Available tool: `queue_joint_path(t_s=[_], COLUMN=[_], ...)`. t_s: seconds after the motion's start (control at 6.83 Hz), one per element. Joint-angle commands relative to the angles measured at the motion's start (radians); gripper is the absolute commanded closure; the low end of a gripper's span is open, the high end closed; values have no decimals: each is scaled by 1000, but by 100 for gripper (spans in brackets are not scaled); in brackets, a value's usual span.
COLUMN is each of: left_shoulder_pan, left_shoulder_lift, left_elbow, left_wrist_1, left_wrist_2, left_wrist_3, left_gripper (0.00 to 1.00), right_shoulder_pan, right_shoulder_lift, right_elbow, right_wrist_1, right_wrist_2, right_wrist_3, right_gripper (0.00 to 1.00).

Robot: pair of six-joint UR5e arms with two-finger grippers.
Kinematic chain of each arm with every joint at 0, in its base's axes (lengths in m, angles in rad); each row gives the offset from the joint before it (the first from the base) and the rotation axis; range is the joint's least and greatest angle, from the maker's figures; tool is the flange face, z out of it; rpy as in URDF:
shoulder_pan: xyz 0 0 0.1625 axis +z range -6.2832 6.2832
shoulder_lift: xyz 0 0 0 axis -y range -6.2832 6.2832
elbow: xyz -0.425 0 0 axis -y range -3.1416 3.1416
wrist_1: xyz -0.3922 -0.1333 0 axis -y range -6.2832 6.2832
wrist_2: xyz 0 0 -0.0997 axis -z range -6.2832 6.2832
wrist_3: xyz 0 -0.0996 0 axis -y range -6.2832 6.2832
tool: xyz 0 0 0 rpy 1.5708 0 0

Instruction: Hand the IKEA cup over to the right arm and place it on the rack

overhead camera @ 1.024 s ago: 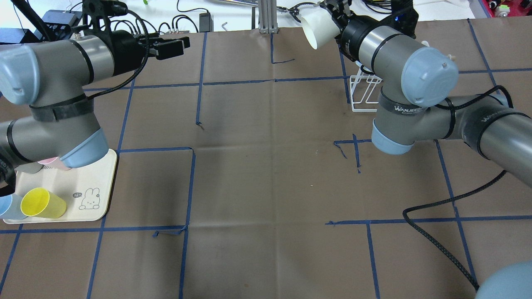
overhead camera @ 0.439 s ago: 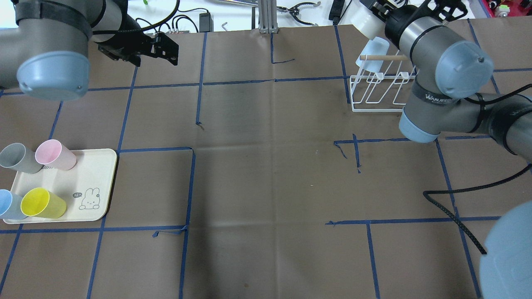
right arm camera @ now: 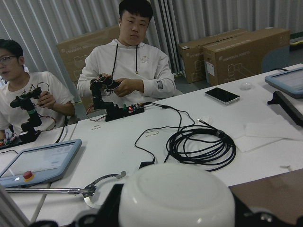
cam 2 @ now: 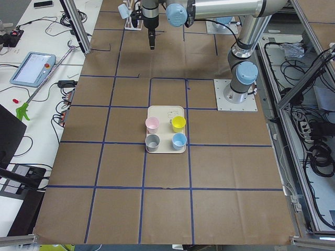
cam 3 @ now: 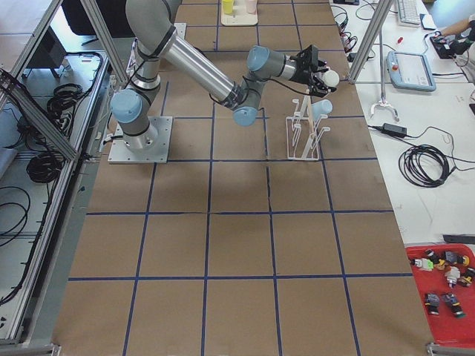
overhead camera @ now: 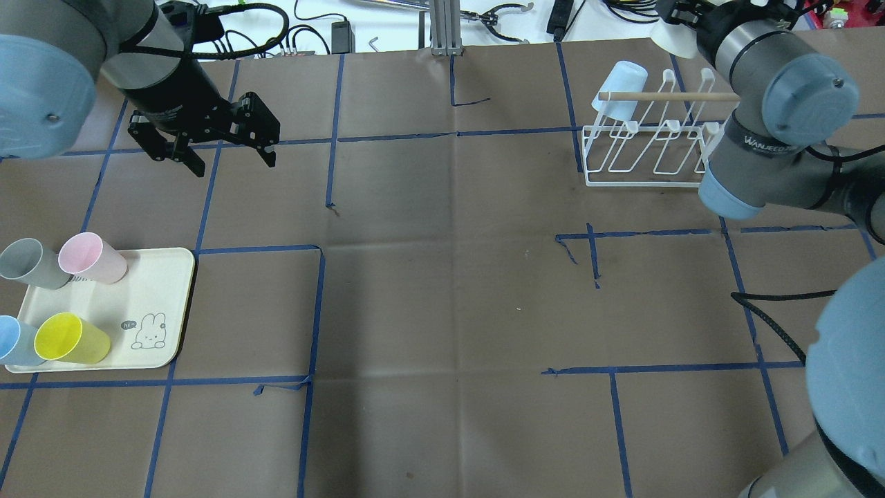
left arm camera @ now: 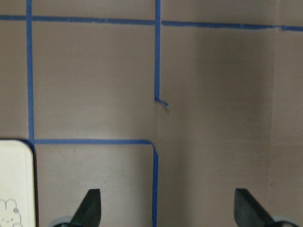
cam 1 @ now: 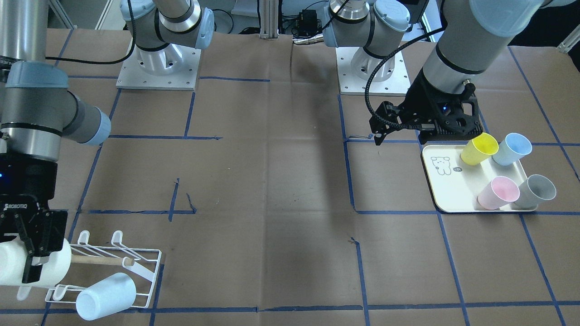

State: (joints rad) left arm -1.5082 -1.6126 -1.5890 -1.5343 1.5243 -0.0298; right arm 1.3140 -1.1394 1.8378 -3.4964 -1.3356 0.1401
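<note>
Beyond the rack's far edge, your right gripper brings the cup in as the hand-over ends.

Your right gripper [cam 1: 34, 261] is clamped on the white IKEA cup [cam 1: 9, 271], with the rack [overhead camera: 636, 184] just beside and below it. The held cup is level with the wooden dowel [overhead camera: 664, 97] and clear of the pale blue cup [overhead camera: 617, 86] already hung there. A second ago it was held near the rack's opposite end. Your left gripper [overhead camera: 234, 164], jaws wide and empty, has swung down over the desk toward the tray [overhead camera: 166, 304]. The transfer looks finished; seating the cup on a free prong remains.
</note>
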Motion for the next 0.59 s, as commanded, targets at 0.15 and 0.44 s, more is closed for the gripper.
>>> queue_joint_path(t_s=[0.15,0.44], left_shoulder_pan=[-1,-29], left_shoulder_lift=[71,80], left_elbow=[-20,-31], left_wrist_1=[-50,-43], left_wrist_2=[4,61], left_wrist_3=[-48,-52], left_gripper=[1,1], right_shoulder_pan=[-70,-82], right_shoulder_lift=[108,150], right_elbow=[-90,-85], right_wrist_1=[-25,-99], right_wrist_2=[4,18], right_wrist_3=[-177,-178], right_gripper=[87,89])
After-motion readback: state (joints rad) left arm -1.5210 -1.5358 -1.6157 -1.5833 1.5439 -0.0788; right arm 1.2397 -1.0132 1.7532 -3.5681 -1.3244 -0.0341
